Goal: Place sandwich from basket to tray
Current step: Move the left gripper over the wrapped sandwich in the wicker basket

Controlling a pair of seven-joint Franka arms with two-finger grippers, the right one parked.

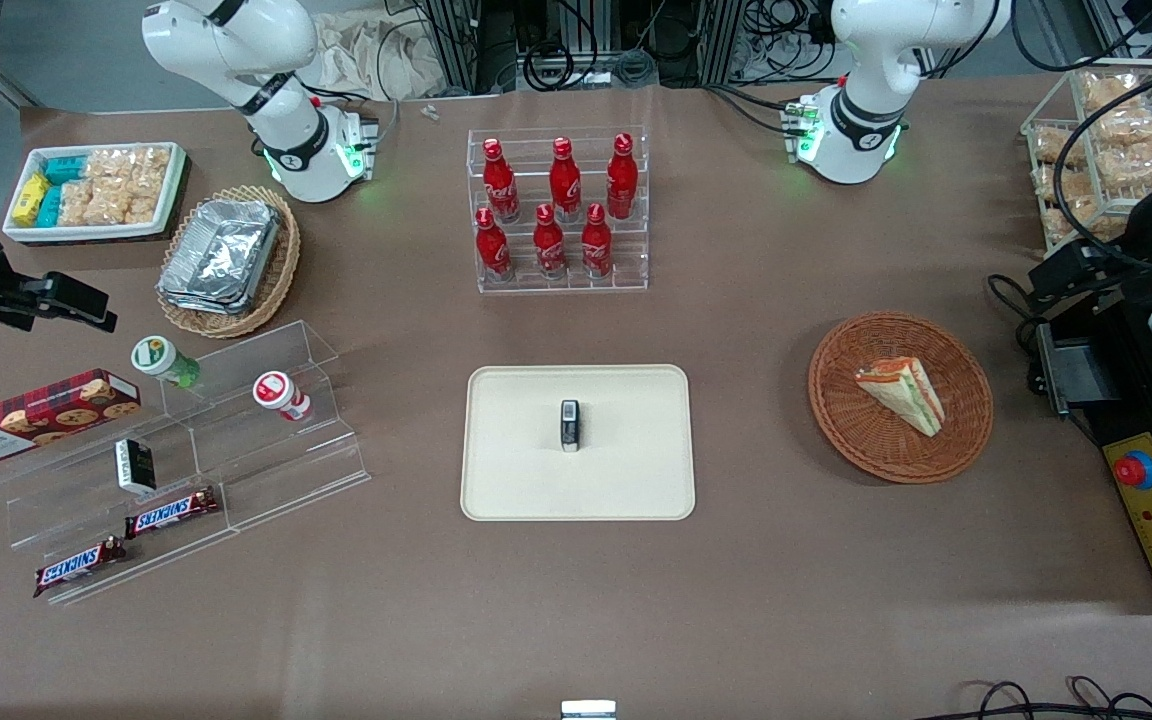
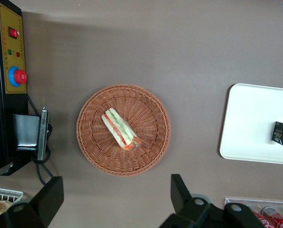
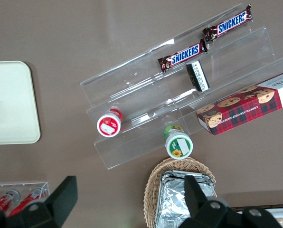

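Observation:
The sandwich (image 1: 904, 395), a pale wedge with red, orange and green layers, lies in the round reddish-brown wicker basket (image 1: 866, 440). Both show in the left wrist view: sandwich (image 2: 121, 129), basket (image 2: 91, 142). The cream tray (image 1: 516, 480) lies beside the basket toward the parked arm's end, also in the left wrist view (image 2: 248, 123); a small black packet (image 1: 570, 425) stands on it. My left gripper (image 1: 1061, 272) hangs high above the table at the working arm's end, farther from the front camera than the basket. Its fingers (image 2: 179, 187) are wide open and empty, clear of the basket.
A rack of red cola bottles (image 1: 561, 210) stands farther back than the tray. A black control box with a red button (image 1: 1151, 500) sits at the working arm's end. A clear stepped shelf with snacks (image 1: 186, 450) and a tan basket of foil containers (image 1: 226, 260) lie toward the parked arm's end.

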